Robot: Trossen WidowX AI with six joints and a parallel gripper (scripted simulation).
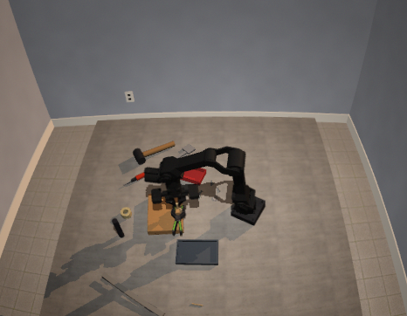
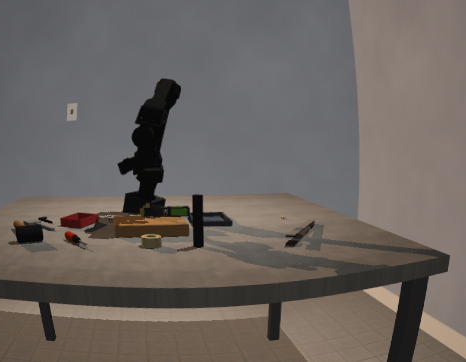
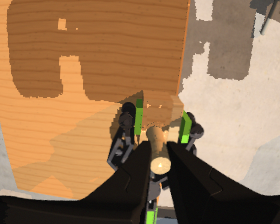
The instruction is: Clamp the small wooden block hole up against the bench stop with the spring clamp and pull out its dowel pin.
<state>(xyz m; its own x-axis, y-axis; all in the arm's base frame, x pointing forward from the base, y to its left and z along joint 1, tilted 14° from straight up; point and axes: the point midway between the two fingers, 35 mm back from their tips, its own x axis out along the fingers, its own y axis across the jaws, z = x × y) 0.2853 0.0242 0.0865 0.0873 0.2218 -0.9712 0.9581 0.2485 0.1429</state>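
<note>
Spring clamp (image 3: 139, 117), green-handled, sits on the small wooden block (image 3: 165, 111) at the edge of the board (image 3: 91, 23); bench stop not made out. Gripper (image 3: 159, 163): fingers pinched on the pale dowel pin (image 3: 157, 151) above the block. Clamping appears done; pin extraction underway or just finished. Remaining: set the pin down on the table (image 1: 272, 209) and release it.
</note>
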